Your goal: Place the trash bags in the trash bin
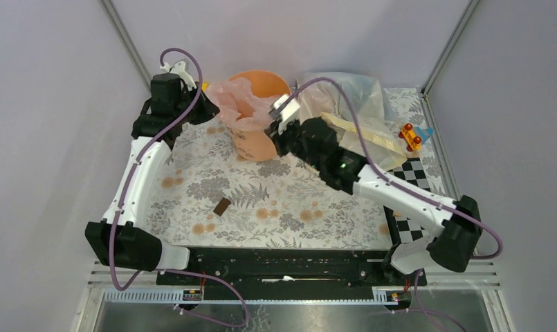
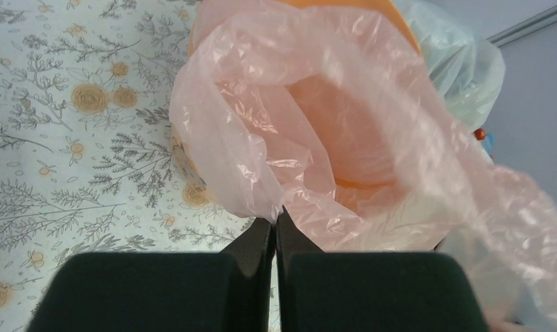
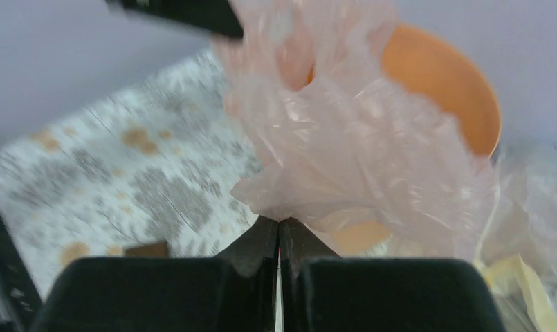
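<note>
Here the left end effector [image 2: 275, 220] pinches the trash bag [image 1: 235, 100] over the trash bin [image 1: 260, 144]; the right end effector [image 3: 279, 225] seemingly pinches it too.

L hand [image 2: 275, 220] & R hand [image 3: 279, 225] both pinched shut, arms stretched fwd, converging.

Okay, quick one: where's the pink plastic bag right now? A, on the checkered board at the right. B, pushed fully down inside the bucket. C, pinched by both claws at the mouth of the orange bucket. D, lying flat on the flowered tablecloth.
C: the left claw and the right claw are each closed on an edge of the pink bag, which is spread over the mouth of the orange bucket.
</note>
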You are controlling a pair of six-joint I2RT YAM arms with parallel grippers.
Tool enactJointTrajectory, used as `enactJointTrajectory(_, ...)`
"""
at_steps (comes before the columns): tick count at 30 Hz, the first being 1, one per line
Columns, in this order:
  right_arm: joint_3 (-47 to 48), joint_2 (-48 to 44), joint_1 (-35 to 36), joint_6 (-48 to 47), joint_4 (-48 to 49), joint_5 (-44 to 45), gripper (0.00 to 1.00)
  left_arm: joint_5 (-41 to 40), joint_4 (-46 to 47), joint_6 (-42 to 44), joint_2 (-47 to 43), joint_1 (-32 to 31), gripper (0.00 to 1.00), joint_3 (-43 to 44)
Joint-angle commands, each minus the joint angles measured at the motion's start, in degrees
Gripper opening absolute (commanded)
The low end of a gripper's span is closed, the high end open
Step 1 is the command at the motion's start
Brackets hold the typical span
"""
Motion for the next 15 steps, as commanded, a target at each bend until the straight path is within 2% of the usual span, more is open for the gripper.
enactJointTrajectory(1, 6.79, -2.76, -8.45, 13.43, -2.44, -19.69, 0.0, -1.94, 0.82, 2.1, 0.23, 0.39, 0.0, -1.23)
enactJointTrajectory(3, 9.8, -1.51, -12.05, 17.26, -2.93, -24.5, 0.0, -2.72, 0.36, 2.52, 0.13, 0.39, 0.0, -1.86)
enactJointTrajectory(8, 22.09, 5.82, -18.37, 23.46, -7.55, -29.39, 0.0, -4.5, 0.0, 3.34, -1.62, 0.42, 0.0, -3.55)
enactJointTrajectory(15, 42.55, 19.78, -28.32, 34.16, -19.4, -29.37, 0.0, -4.44, -1.98, 4.81, -3.75, 1.24, 0.0, -3.89)
